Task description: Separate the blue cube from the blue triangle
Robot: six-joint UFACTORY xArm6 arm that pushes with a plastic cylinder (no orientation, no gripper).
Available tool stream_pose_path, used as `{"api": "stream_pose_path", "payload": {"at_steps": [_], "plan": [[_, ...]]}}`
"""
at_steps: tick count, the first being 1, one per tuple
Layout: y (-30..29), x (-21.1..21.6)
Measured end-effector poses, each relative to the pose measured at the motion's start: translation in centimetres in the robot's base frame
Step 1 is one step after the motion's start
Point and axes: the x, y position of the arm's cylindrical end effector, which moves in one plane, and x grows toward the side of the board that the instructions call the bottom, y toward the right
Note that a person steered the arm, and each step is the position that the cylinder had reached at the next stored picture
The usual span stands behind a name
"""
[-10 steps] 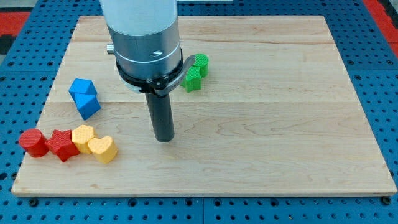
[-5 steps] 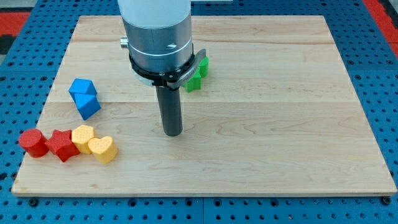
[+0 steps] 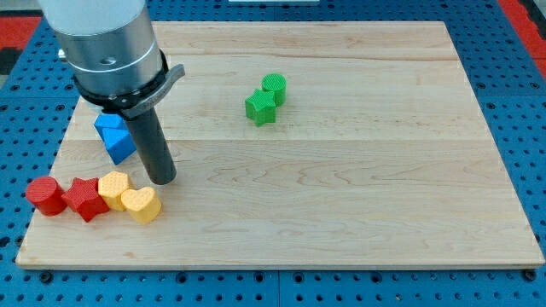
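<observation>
The blue cube [image 3: 120,146] and the blue triangle [image 3: 107,124] touch each other at the view's left, the cube just above the triangle and partly hidden by the arm. My tip [image 3: 162,179] rests on the board just to the right of and slightly below the blue triangle, close to it, and just above the yellow heart [image 3: 141,205].
A red cylinder [image 3: 44,195], a red star [image 3: 84,198], a yellow block [image 3: 113,187] and the yellow heart form a row at the lower left. A green star [image 3: 260,108] and a green cylinder [image 3: 274,87] sit together at upper centre. The wooden board [image 3: 358,170] lies on a blue pegboard.
My tip has swung left from the board's middle to just right of the blue triangle. The green blocks, hidden in part before, now show. No block has moved.
</observation>
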Motion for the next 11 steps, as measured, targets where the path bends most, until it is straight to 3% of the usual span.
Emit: {"api": "stream_pose_path", "payload": {"at_steps": [2,3,5,6,7,9,10,11], "plan": [[-0.8,-0.1],[-5.4,-1.9],[-9.3,-2.8],[-11.3,-6.8],[-11.7,-9.1],[-2.7,-10.2],[-2.4,-13.0],[-6.4,-14.9]]}}
